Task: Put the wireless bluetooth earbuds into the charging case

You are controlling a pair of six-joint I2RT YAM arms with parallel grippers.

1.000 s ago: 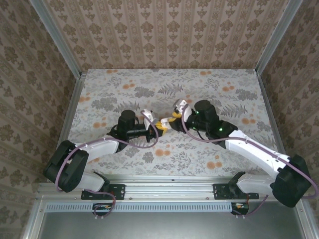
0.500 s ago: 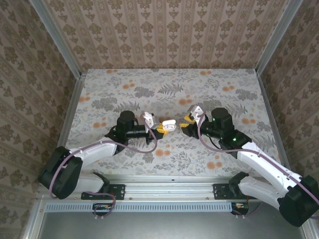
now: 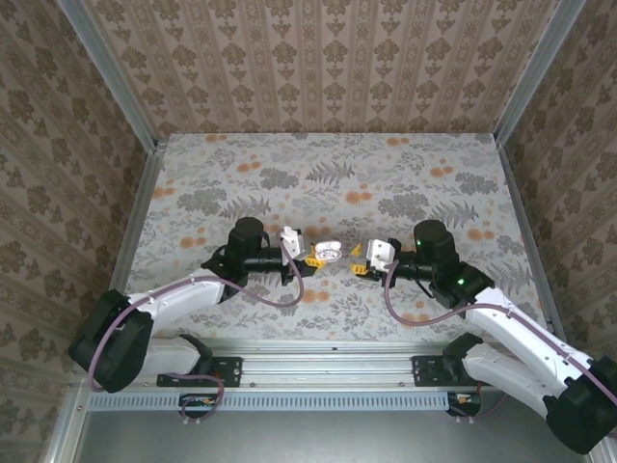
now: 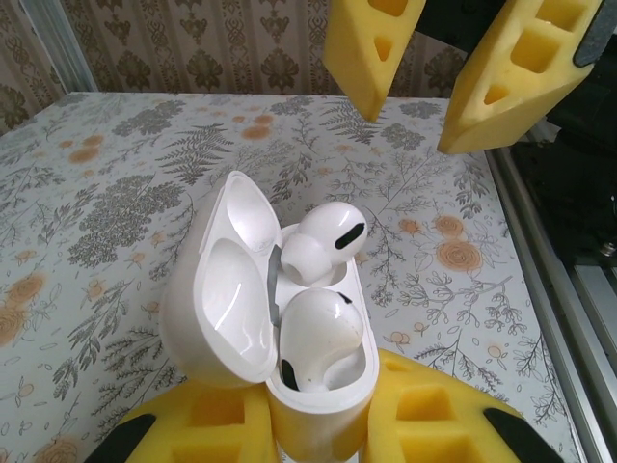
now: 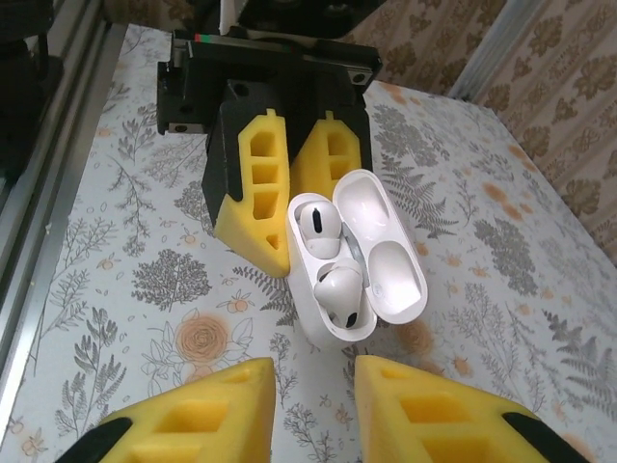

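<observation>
Left fingers [image 4: 207,429]: clamped either side of the base of the charging case [image 5: 357,253], lid swung open, mouth facing up.
Right fingers [image 5: 207,410]: apart, a clear gap between the pads, nothing in it.
Earbuds: both white, both inside the case. The near earbud [image 4: 318,328], closest to the left fingers, sits down in its well; the far earbud [image 4: 323,241] rides high and tilted, so it looks not quite home.
Key relation: the case lies dead ahead of the right gripper [image 3: 361,266], apart from it, with bare table [image 3: 405,164] between. Its long axis runs along the line from one gripper to the other, and the raised bud is at the end nearer the right fingers.
Nearer arm: the left gripper [image 3: 310,255] has the case in hand; the right is the free one, so any push on that bud probably falls to it.
Left wrist view: shows how proud the far bud stands above the rim.
Right wrist view: shows the empty gap and the straight approach, with the lid off to one side.
</observation>
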